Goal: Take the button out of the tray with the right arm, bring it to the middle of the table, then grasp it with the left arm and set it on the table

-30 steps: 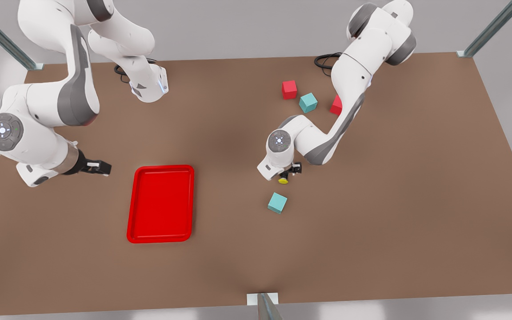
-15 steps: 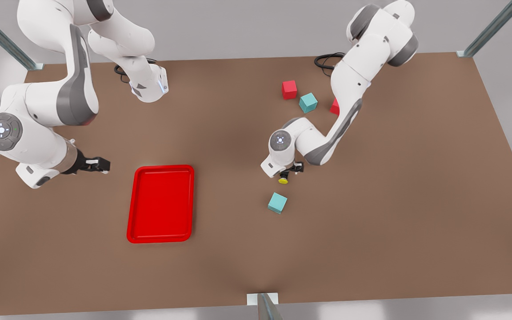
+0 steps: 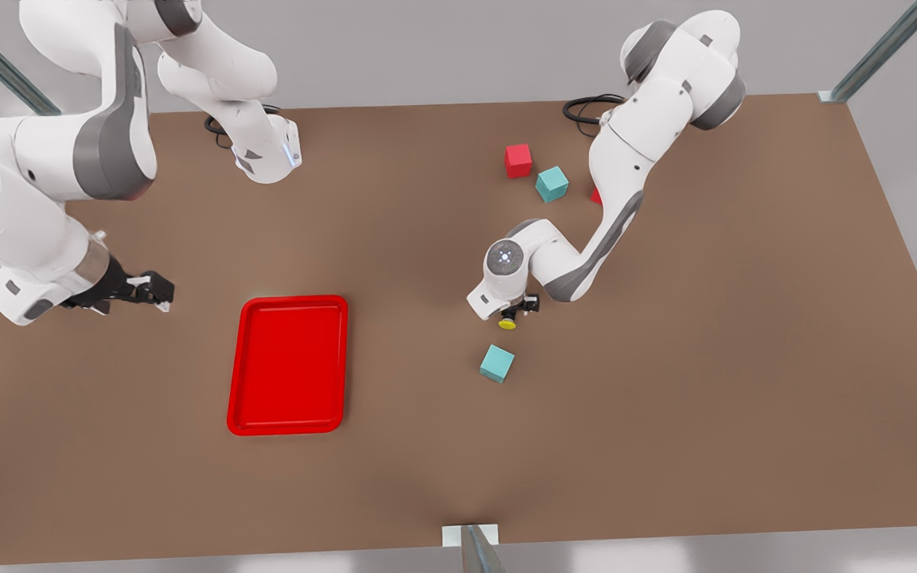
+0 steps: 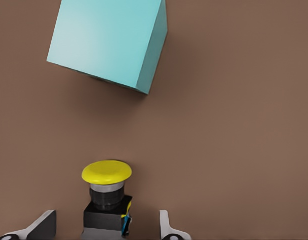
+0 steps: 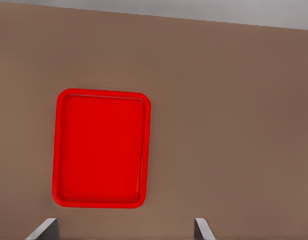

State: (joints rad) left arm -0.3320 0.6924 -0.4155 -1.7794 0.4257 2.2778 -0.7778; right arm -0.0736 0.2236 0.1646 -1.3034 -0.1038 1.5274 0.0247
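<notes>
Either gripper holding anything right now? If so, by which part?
No firm hold shows. The left gripper is open, its fingers standing apart on both sides of the button's black body. The right gripper, beside the tray, is open, holding nothing.

One teal cube (image 3: 497, 363) sits apart from a red cube (image 3: 518, 160) beside another teal cube (image 3: 552, 184).

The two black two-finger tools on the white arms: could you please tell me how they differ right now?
The left tool, by the small yellow-capped push-button on the brown tabletop, has its fingers standing apart on either side of the button's grey-black body; the right tool has nothing between its fingers. The left tool hangs near a teal cube at mid-table; the right tool hovers off the flat red tray, on the front view's left. Both are open.
</notes>
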